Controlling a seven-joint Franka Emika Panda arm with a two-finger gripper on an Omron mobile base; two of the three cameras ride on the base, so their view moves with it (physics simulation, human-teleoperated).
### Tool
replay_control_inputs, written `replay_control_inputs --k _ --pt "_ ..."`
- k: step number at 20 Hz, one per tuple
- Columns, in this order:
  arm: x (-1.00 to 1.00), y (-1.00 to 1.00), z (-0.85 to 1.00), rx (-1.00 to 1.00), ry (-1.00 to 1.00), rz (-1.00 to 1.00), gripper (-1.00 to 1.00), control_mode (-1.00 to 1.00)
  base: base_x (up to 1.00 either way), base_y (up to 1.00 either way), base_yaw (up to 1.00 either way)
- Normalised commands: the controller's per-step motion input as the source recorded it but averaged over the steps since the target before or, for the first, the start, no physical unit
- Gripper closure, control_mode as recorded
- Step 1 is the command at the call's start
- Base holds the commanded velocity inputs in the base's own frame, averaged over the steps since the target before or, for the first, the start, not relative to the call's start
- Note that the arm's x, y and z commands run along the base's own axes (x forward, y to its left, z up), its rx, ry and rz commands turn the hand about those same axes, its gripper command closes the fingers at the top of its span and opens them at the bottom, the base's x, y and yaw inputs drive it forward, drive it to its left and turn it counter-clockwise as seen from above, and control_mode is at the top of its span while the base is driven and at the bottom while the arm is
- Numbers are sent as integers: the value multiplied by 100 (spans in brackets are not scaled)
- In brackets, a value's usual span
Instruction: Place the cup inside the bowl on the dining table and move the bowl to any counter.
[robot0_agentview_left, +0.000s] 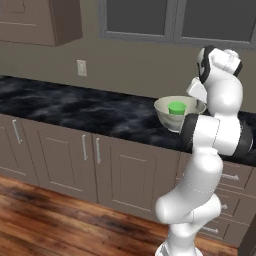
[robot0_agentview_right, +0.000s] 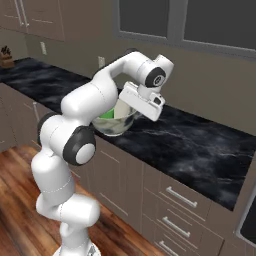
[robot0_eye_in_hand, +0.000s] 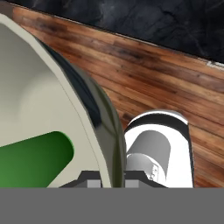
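A white wall socket plate (robot0_agentview_left: 81, 67) sits on the beige wall at the left. Dark-paned windows with grey frames (robot0_agentview_left: 175, 20) run along the far wall. Reddish-brown wooden plank flooring (robot0_agentview_left: 45, 220) lies near. A small brown knife block (robot0_agentview_right: 6, 58) stands far left.

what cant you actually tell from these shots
- Whether the bowl rests on the counter or hangs just above it: left base view, the arm covers its base; right base view, the arm hides its upper left part.
- The claw tips: hand view, only their tops show, astride the bowl's rim.
- The cup: its lower part is hidden by the bowl's wall in both base views.
- Bowl's left side: hand view, cut off by the edge.
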Motion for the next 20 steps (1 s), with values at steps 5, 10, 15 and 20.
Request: replay_control_inputs --k 5,10,15,20 --pt "0 0 0 0 0 0 100 100 14 48 -18" --pt "0 0 0 0 0 0 100 100 32 62 -12" --pt "0 0 0 0 0 0 100 100 28 37 -15" --pt "0 0 0 0 0 0 100 100 43 -6 -25"
